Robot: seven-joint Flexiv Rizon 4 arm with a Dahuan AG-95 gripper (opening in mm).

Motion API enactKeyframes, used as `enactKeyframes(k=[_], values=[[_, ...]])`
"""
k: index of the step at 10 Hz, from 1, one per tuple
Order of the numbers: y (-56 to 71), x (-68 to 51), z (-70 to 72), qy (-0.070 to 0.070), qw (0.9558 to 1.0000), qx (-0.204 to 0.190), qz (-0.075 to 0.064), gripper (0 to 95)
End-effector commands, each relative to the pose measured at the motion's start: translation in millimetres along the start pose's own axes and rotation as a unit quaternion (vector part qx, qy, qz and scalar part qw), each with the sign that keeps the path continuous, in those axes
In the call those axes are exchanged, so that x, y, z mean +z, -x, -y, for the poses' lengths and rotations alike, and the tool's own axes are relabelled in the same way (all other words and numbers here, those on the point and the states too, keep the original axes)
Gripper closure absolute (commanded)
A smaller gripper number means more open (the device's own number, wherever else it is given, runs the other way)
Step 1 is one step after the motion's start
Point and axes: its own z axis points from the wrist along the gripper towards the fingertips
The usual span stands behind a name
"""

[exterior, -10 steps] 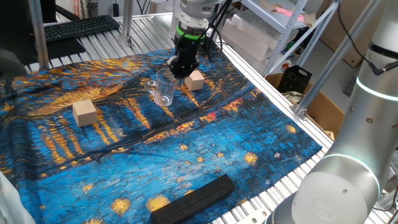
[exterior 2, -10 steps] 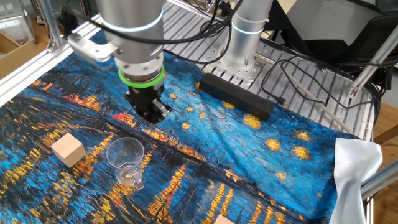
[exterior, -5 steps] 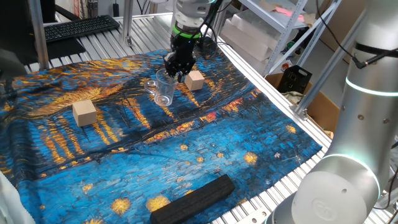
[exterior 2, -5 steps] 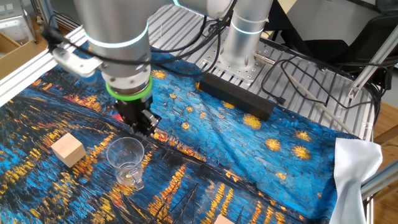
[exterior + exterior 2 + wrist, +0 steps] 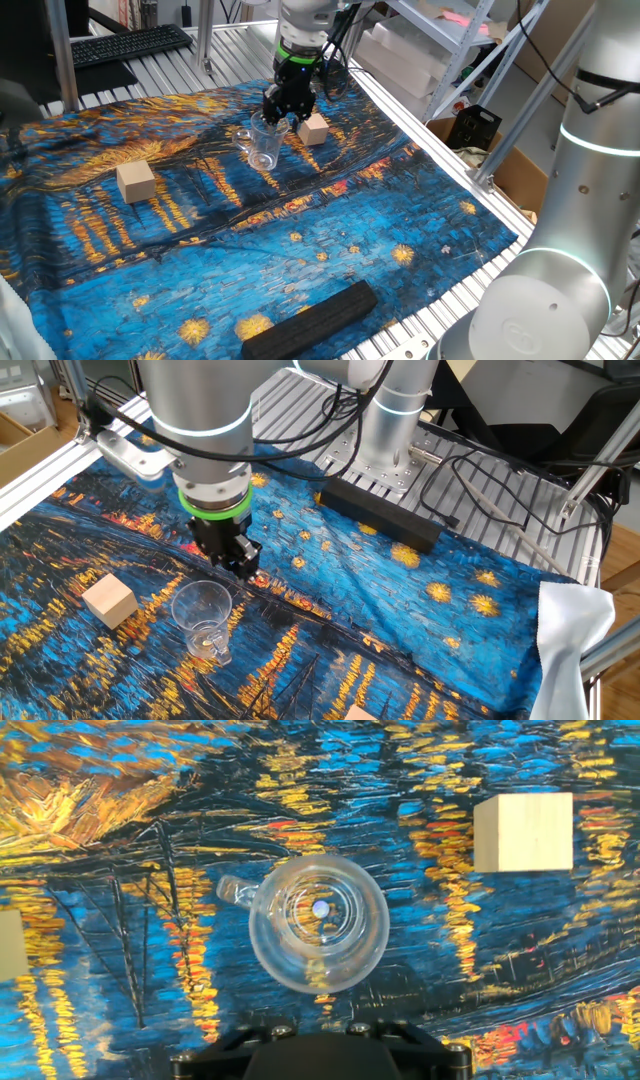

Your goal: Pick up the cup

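The cup is a small clear mug with a side handle, standing upright on the blue and gold painted cloth. It also shows in the other fixed view and mid-frame in the hand view, seen from straight above with its handle to the upper left. My gripper hangs higher than the cup and to its near side, not touching it; in the other fixed view it sits a little behind and right of the cup. Its fingers look spread and empty. The hand view shows only the gripper's black base.
A tan wooden cube sits close beside the cup, and shows at upper right in the hand view. A second cube lies further left. A black bar lies near the cloth's front edge. Metal frame posts and shelving stand behind.
My gripper has moved only a little. The cup and cubes have not moved.
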Motion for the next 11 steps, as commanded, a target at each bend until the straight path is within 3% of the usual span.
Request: enactKeyframes(k=[1,4,5,6,7,9,10,11], values=[[0.6,0.3,0.8,-0.003,1.0,-0.001,0.001,0.0],[0.6,0.3,0.8,0.0,1.0,-0.005,0.004,0.0],[0.6,0.3,0.8,-0.001,0.9999,-0.011,0.003,19.0],[0.6,0.3,0.8,-0.001,0.9997,-0.023,0.0,19.0],[0.6,0.3,0.8,0.0,0.9996,-0.027,-0.006,38.0],[0.6,0.3,0.8,-0.001,0.9995,-0.023,-0.023,38.0],[0.6,0.3,0.8,-0.001,0.9996,-0.016,-0.023,19.0],[0.6,0.3,0.8,-0.003,0.9996,-0.015,-0.024,19.0]])
